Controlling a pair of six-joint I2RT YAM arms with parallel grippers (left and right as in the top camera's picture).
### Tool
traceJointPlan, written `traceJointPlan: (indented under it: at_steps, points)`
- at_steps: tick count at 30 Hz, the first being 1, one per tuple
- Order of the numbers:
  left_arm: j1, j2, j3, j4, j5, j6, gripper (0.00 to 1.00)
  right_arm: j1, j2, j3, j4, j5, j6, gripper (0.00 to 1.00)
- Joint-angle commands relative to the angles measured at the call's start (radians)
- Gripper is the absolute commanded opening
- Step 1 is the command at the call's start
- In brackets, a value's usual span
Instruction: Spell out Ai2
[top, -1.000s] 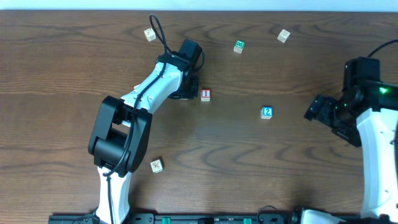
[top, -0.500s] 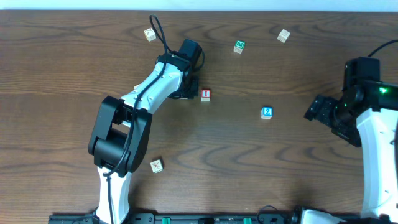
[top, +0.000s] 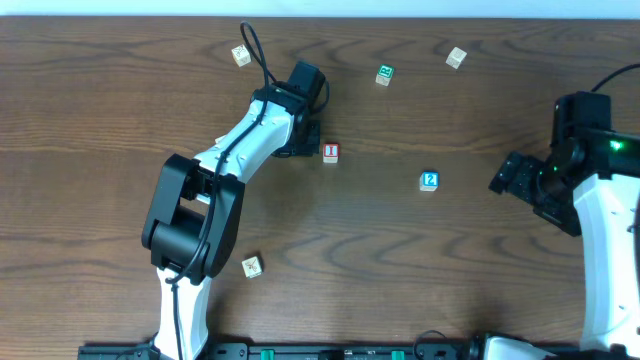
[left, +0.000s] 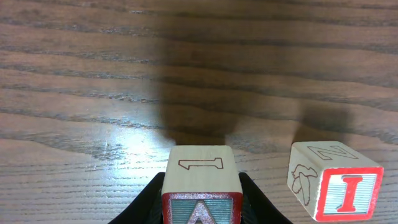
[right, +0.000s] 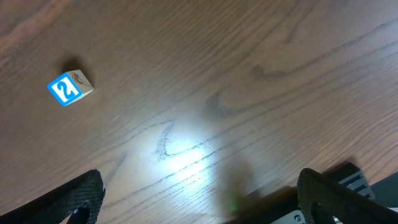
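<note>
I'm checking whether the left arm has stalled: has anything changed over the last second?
Nothing visibly changed. The left gripper keeps its jaws shut on the A block, beside the I block; the 2 block and the open right gripper are where they were.

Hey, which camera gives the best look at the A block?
Left wrist: the A block sits in the foreground, held in the left gripper, its A face partly in frame. Overhead, the gripper hides it. The right wrist view doesn't show it at all.
</note>
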Motion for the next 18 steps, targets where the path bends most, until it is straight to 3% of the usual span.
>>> traceJointPlan:
  at_steps: [1, 18]
  points:
    - [0.001, 0.005, -0.008, 0.002, -0.004, -0.005, 0.12, -0.006, -0.002, 0.011, -0.001, 0.004, -0.003, 0.99]
    - [0.000, 0.005, -0.009, -0.056, 0.015, -0.035, 0.13, -0.006, -0.002, 0.011, -0.002, 0.003, -0.003, 0.99]
